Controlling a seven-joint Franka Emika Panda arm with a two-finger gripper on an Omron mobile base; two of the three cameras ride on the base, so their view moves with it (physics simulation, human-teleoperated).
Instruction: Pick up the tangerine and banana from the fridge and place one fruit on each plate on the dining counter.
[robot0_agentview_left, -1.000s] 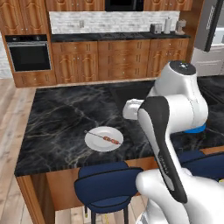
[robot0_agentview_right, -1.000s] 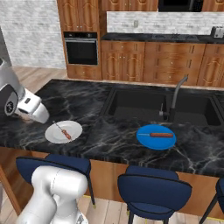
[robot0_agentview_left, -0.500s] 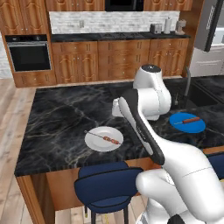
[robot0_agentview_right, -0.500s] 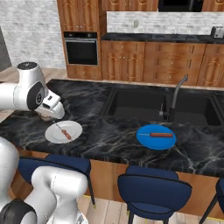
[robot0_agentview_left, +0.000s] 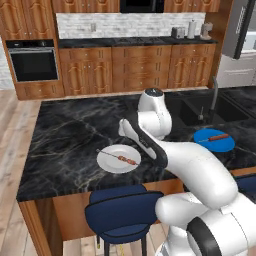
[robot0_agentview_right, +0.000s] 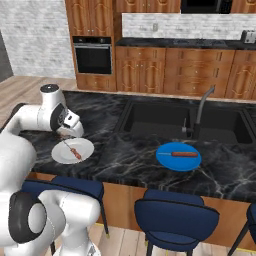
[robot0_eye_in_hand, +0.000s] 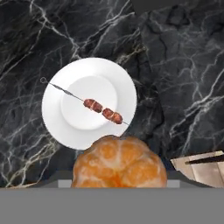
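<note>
My gripper (robot0_agentview_left: 124, 131) hangs over the dining counter (robot0_agentview_left: 65, 135), just beyond the far right edge of the white plate (robot0_agentview_left: 105, 161). It is shut on the tangerine (robot0_eye_in_hand: 119, 164), an orange segmented ball that covers the fingertips in the hand view. There the white plate (robot0_eye_in_hand: 57, 124) lies below and ahead, with a small reddish skewer on it. From the right base, the gripper (robot0_agentview_right: 64, 134) sits above the white plate (robot0_agentview_right: 86, 149). The blue plate (robot0_agentview_left: 206, 146) (robot0_agentview_right: 169, 161) lies further right, also with a reddish streak. A slice of the fridge (robot0_agentview_left: 241, 30) shows. The banana is out of view.
An inset sink (robot0_agentview_right: 165, 122) with a tap (robot0_agentview_right: 200, 107) lies behind the blue plate. Navy stools (robot0_agentview_left: 120, 215) (robot0_agentview_right: 175, 215) stand along the counter's near edge. Wooden wall cabinets and an oven (robot0_agentview_left: 32, 62) line the back.
The arm has shifted a little across the counter, staying near the white plate. The hand has come down lower. The plates have not moved.
</note>
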